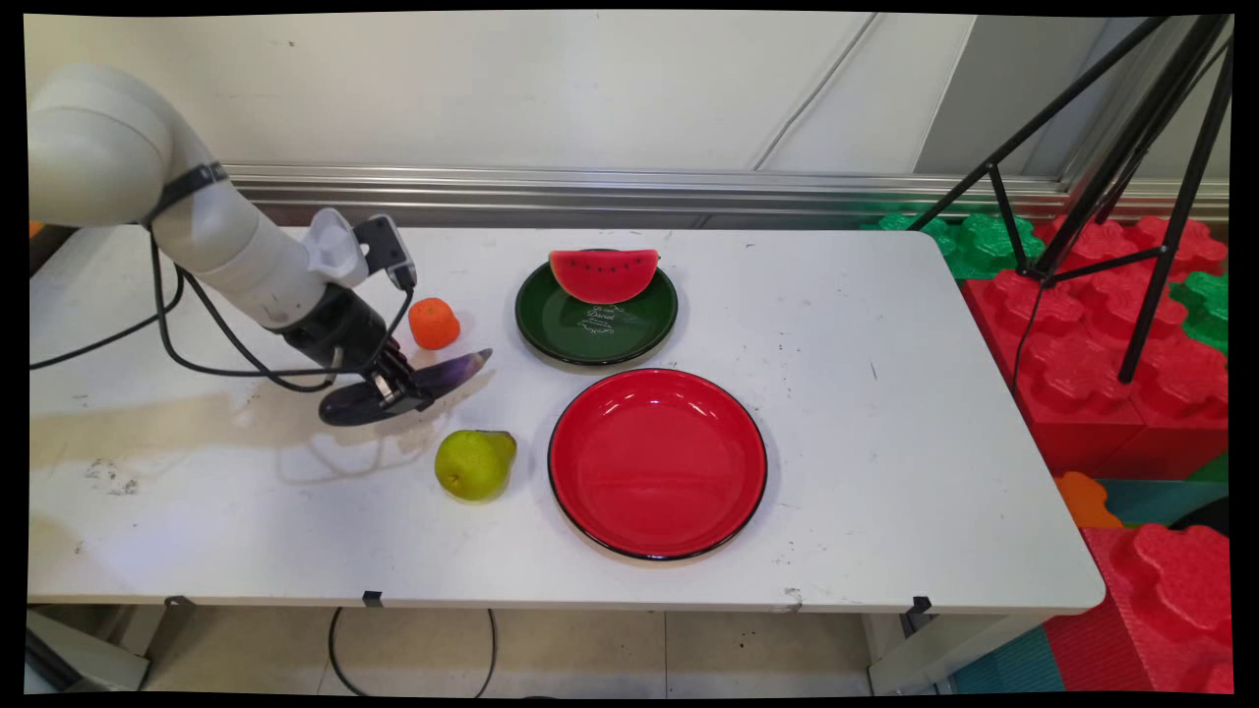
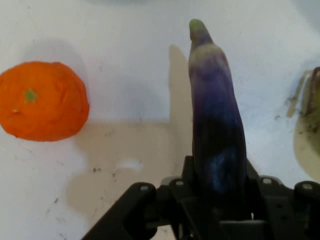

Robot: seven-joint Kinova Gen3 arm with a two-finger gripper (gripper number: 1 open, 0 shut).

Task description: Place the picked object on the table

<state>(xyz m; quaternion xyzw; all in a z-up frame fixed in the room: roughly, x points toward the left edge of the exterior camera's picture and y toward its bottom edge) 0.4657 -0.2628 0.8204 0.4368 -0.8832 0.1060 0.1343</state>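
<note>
Purple eggplant pinched in the gripper, two plates to its right

Green plate (image 1: 596, 329) carries a watermelon slice (image 1: 603, 273) at its far rim, rind down, red face with black seeds showing; I see white script on the plate's floor but cannot read it. Red plate (image 1: 657, 462) sits just in front of it, glossy, round, black-rimmed, with nothing in it.

I see the gripper (image 1: 390, 385) low at the table (image 1: 885, 413), its fingers closed on the eggplant (image 1: 433, 382) near the middle. The eggplant is long, smooth and dark purple, tapering to a pale tip that points toward the green plate. From the hand view it runs straight out between the fingers.

An orange (image 1: 434, 324), dimpled and round, lies just beyond the eggplant, apart from it. A pear (image 1: 475, 463), yellow-green and matte, lies nearer me, beside the red plate. The tabletop is white and scuffed.
</note>
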